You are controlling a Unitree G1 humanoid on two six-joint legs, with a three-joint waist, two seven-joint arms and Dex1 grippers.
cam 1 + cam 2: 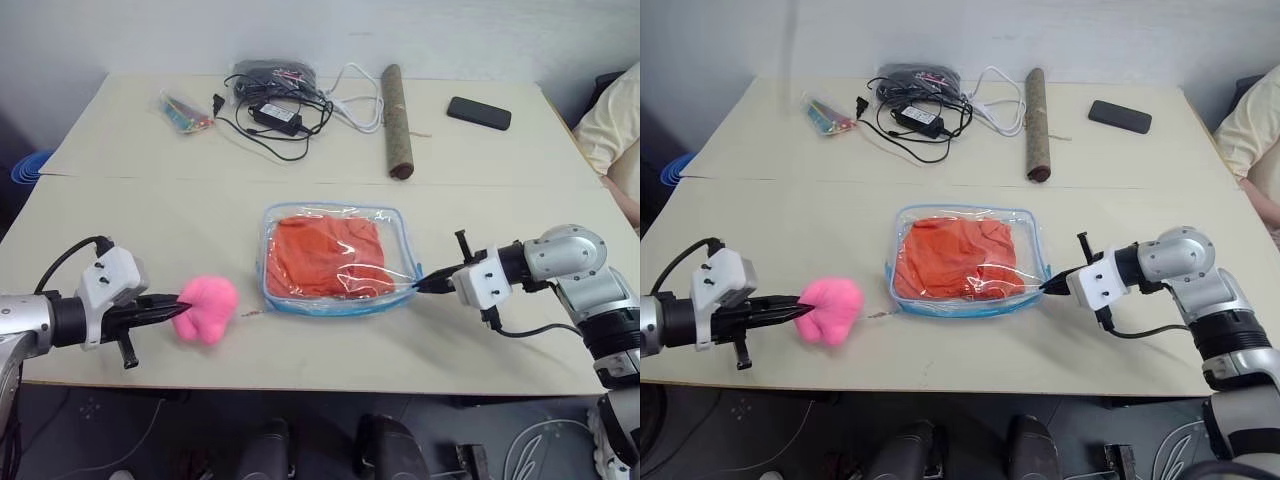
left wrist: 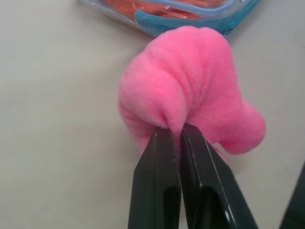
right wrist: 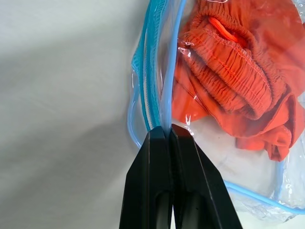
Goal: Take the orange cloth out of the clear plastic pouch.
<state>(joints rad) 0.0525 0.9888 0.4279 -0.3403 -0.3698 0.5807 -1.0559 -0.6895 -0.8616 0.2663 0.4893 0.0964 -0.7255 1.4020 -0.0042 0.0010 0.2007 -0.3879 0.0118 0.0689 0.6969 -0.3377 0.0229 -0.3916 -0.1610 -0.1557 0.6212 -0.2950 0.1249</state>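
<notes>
The clear plastic pouch (image 1: 335, 306) with light blue trim lies flat in the middle of the table. The orange cloth (image 1: 330, 255) is folded and wrinkled inside it. My right gripper (image 1: 420, 285) reaches in from the right and is shut on the pouch's right edge; in the right wrist view the gripper (image 3: 167, 129) pinches the blue trim (image 3: 151, 71), with the cloth (image 3: 233, 71) behind the plastic. Left of the pouch, my left gripper (image 1: 178, 308) is shut on a pink plush toy (image 1: 210, 308), which the left wrist view shows pinched at the gripper (image 2: 175, 130).
At the back of the table lie a tangle of cables with a black adapter (image 1: 280, 108), a brown roll (image 1: 396, 120), a black phone (image 1: 478, 113) and a small packet of colourful items (image 1: 185, 110). A person's sleeve (image 1: 618, 120) shows at the right edge.
</notes>
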